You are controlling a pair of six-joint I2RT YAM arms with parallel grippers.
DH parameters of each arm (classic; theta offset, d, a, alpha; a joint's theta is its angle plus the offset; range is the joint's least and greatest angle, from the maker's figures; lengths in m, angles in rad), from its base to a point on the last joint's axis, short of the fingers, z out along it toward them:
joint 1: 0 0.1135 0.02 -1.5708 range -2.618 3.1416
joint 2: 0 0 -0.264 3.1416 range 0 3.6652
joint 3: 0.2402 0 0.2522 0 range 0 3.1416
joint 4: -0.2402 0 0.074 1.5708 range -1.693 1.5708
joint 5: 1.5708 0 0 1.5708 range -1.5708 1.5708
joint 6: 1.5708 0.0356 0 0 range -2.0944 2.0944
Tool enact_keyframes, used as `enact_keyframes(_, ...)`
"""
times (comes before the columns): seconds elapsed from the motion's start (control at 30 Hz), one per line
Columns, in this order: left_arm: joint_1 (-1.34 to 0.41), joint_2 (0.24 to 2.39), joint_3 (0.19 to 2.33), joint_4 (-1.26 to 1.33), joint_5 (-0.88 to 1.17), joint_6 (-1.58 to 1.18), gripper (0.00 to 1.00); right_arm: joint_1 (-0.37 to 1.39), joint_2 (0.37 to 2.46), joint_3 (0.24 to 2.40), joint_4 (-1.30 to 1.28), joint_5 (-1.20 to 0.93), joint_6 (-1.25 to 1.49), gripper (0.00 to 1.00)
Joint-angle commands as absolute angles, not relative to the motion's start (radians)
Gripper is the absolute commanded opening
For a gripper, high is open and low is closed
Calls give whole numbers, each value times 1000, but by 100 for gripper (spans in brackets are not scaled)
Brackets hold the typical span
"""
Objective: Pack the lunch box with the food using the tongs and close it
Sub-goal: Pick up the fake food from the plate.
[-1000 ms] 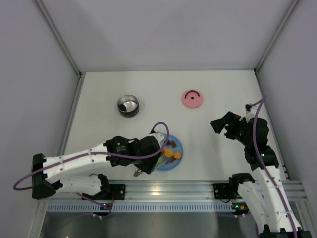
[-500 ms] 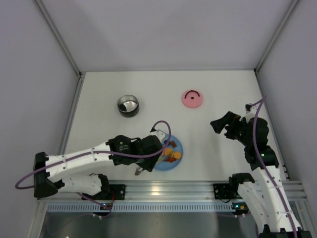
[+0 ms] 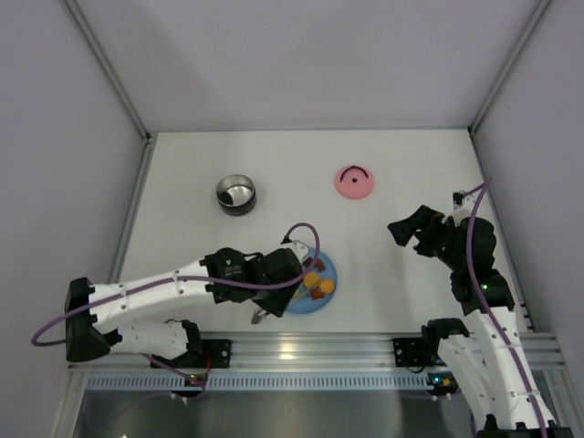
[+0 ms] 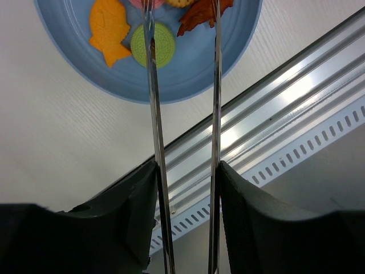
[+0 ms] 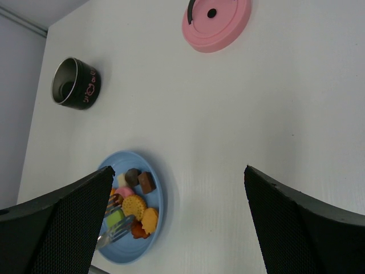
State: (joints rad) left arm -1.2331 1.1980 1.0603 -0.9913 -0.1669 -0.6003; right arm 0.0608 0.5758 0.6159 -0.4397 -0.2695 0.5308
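Two robot arms share a white table (image 3: 292,164), and a blue plate (image 3: 329,270) near its front edge anchors the scene. From above, the left gripper (image 3: 285,281) covers the plate's left side. Only the joined end of the tongs (image 3: 257,317) pokes out on the front side of the plate, toward the metal rail (image 3: 301,347).

The left wrist camera fills that gap. The gripper's two fingers (image 4: 131,217) clamp the tongs' slim arms from outside. The arms stand apart and run out over the plate, above an orange fish (image 4: 109,28), a green round (image 4: 153,44) and a reddish-brown piece (image 4: 199,14).

The right wrist camera alone shows the food (image 5: 134,202) as one cluster on the plate, with the tong tips among it.

The lunch box (image 3: 236,194) stands uncovered beyond the plate to the far left. Its pink lid (image 3: 354,182) lies beyond the plate to the far right. Right of the plate, well apart, the right gripper (image 3: 408,228) hangs with jaws spread wide, holding nothing.
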Motion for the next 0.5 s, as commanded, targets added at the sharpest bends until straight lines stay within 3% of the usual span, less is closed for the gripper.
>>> enact_keyframes(0.0,-1236,1181,1094,-960,-137,-586,50,46,563,629,-428,-259,514,95)
enact_keyframes(0.23,-1236,1203,1088,-946,-137,-584,50,44,565,621,-422,-261,517,95)
enact_keyframes(0.47,-1236,1201,1114,-937,-129,-574,38,46,564,624,-423,-255,512,95)
